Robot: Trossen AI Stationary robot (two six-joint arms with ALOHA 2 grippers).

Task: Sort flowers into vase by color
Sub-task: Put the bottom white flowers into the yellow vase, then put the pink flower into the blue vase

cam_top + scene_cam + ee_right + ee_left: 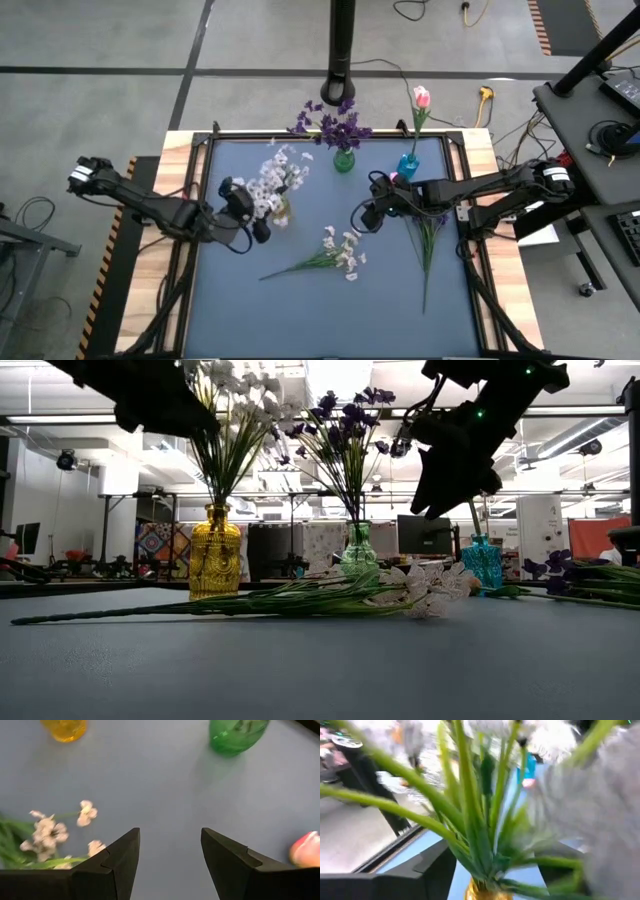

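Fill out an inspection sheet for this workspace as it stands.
Surface: blue mat in black frame.
Job's things: white sprays in yellow vase; purple flowers in green vase; pink tulip in blue vase; loose white sprig and green stems lying on mat.
Clutter: nothing seen.
End effectors: left end effector beside yellow vase, open; right end effector open, empty, above mat.
Cables: several on floor.
Surroundings: dark pole, side desk.

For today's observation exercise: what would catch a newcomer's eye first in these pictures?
Three coloured vases stand at the far side of the mat: a yellow vase of white flowers, a green vase of purple flowers, and a blue vase with one pink tulip. A white spray lies mid-mat. The left gripper hovers beside the yellow vase.
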